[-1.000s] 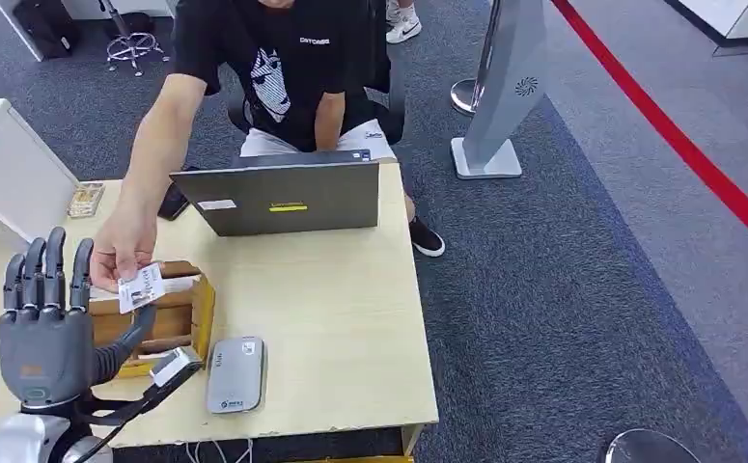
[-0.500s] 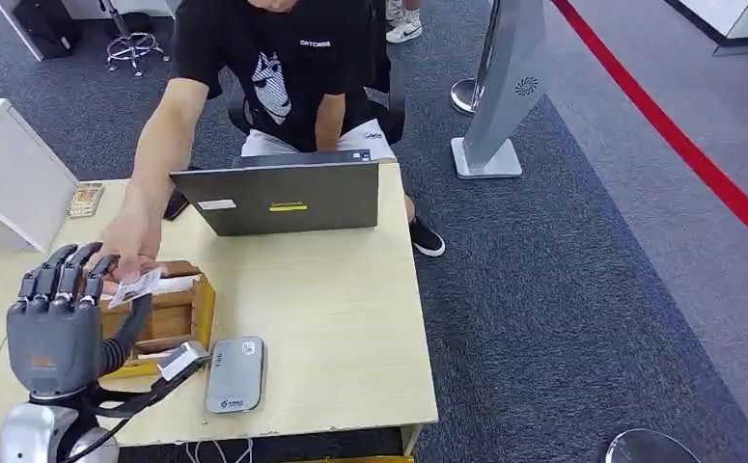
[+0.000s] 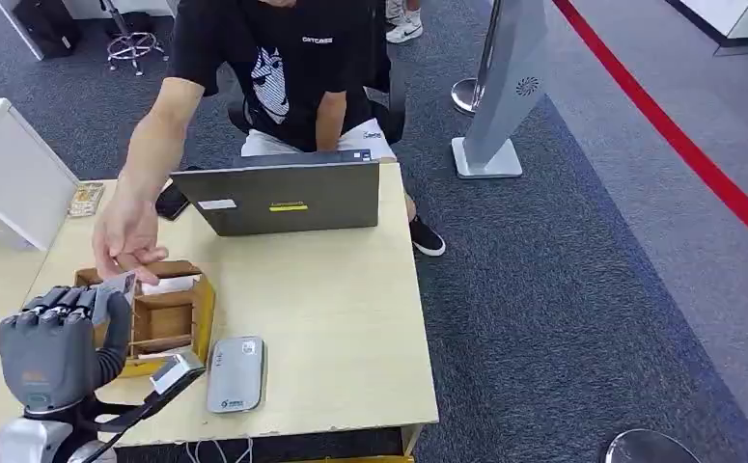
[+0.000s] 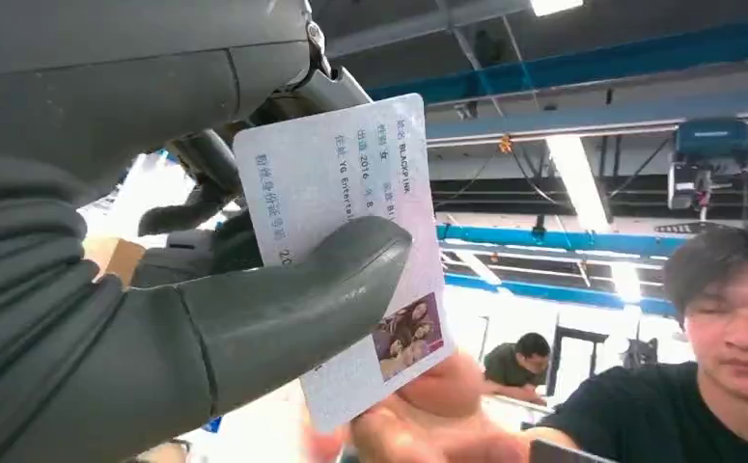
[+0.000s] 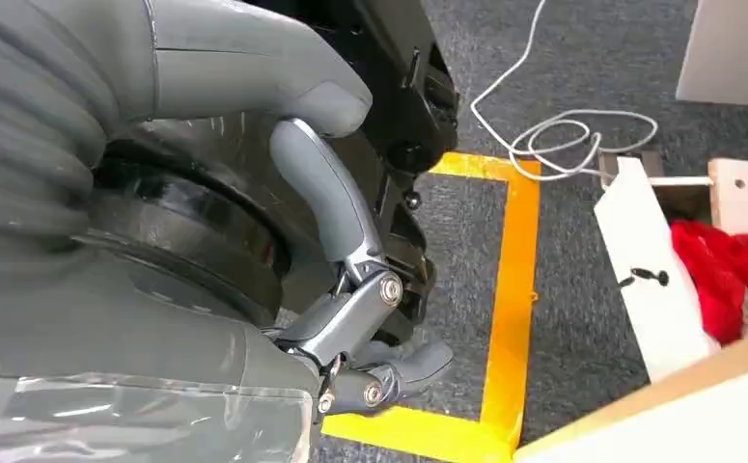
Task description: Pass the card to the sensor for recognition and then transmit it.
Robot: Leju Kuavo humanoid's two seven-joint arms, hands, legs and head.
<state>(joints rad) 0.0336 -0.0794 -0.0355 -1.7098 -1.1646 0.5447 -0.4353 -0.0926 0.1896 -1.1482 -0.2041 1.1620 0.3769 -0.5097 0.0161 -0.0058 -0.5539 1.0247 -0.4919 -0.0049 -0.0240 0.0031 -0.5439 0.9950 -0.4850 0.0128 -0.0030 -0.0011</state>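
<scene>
My left hand is raised over the desk's left front, fingers curled. It pinches a white ID card between thumb and fingers; the card's top edge peeks above the hand. A person's hand hovers just beyond the card, its blurred fingers by the card's photo end; whether they touch it I cannot tell. The grey card sensor lies flat near the desk's front edge, right of my hand. My right hand hangs over the floor, holding nothing.
A wooden compartment box sits between my left hand and the sensor. An open laptop stands at the desk's far side before the seated person. A white cabinet is at left.
The person brought the card to my raised open left hand. My fingers curled down and closed on it, the hand sank a little, and the person's hand stayed close.
</scene>
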